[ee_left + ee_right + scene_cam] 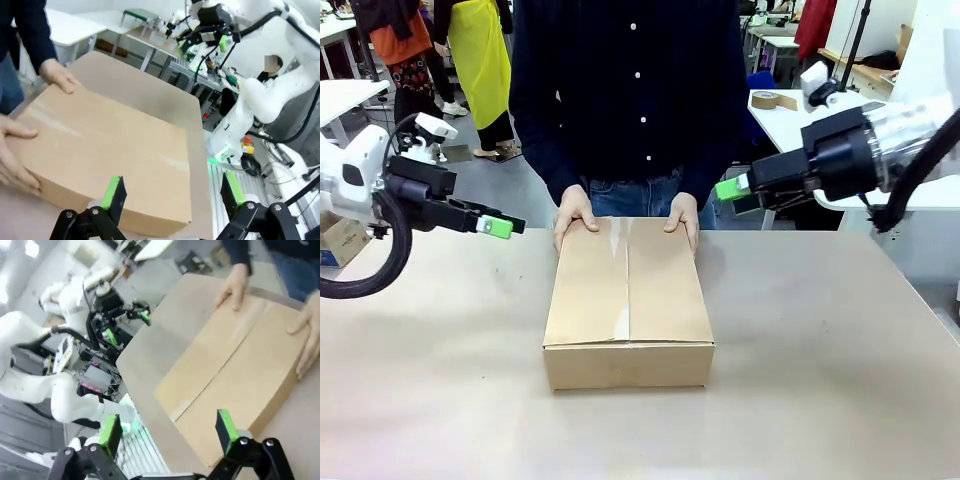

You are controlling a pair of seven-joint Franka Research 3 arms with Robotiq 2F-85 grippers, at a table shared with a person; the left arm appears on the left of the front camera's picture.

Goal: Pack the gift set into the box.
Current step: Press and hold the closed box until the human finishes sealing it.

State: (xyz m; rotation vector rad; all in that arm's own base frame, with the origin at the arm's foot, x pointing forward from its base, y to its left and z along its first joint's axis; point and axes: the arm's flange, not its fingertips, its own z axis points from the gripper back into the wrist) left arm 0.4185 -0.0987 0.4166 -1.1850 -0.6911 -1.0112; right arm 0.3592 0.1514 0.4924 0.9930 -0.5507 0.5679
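One box (628,300) sits in the middle of the table (820,380) with its flaps closed, so its contents are hidden. The person lays one hand (574,215) and the other hand (683,215) on its 12 o'clock edge. Two grippers hover clear, both spread wide and empty: the left gripper (500,226) at 9 o'clock, the right gripper (730,188) at 2 o'clock.

Workshop room is stretching out behind a wide beige tabletop (820,380).
A smooth grey floor (510,185) is running back between the furniture. A white rectangular table (345,95) is standing at the left, and another white table (790,125) at the right is carrying a brown roll of packing tape (766,99). A small brown cardboard carton (340,242) is sitting low at the left edge, beyond the tabletop. Even, soft light is falling throughout.
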